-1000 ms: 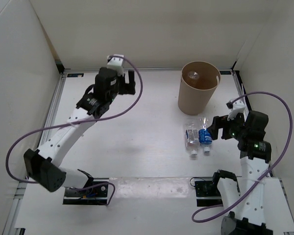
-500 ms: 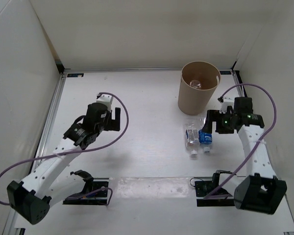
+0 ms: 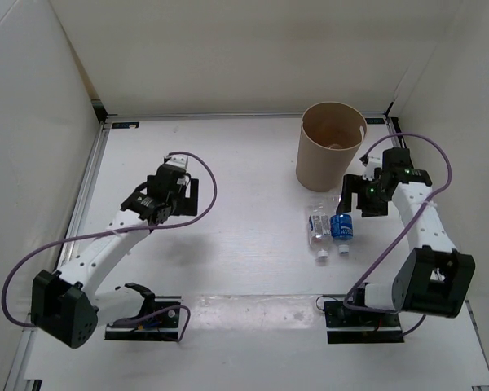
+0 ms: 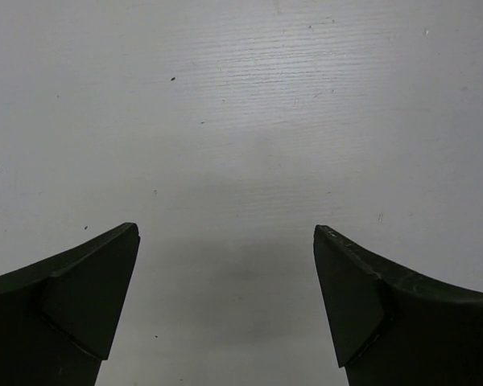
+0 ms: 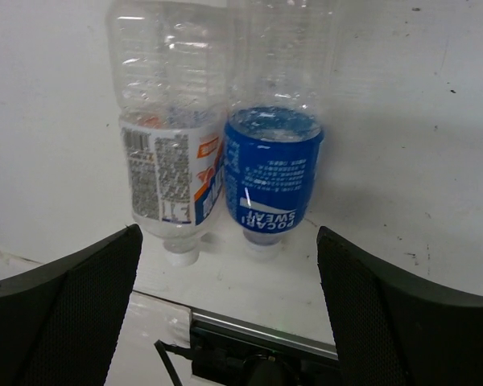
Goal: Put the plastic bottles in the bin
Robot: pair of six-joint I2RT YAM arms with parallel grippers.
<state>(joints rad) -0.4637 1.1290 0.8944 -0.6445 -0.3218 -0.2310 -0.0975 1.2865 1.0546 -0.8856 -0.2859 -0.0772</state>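
The right gripper (image 5: 229,322) is spread wide and holds nothing. It hangs just above two bottles lying side by side and touching on the table (image 5: 402,96), their caps toward it, likely lined up so its fingers can straddle one of them. The blue-label bottle (image 5: 271,173) lies nearest its centre line, with the pale-label bottle (image 5: 171,173) pressed against it. Both are clear and ribbed, with white caps. They rest near the foot of the tan bin (image 3: 322,167), not in it. Something pale may lie inside the bin, but the overhead view is too dim to say. The left gripper (image 4: 225,297), also apart and holding nothing, hovers over the table well away, probably to leave room.
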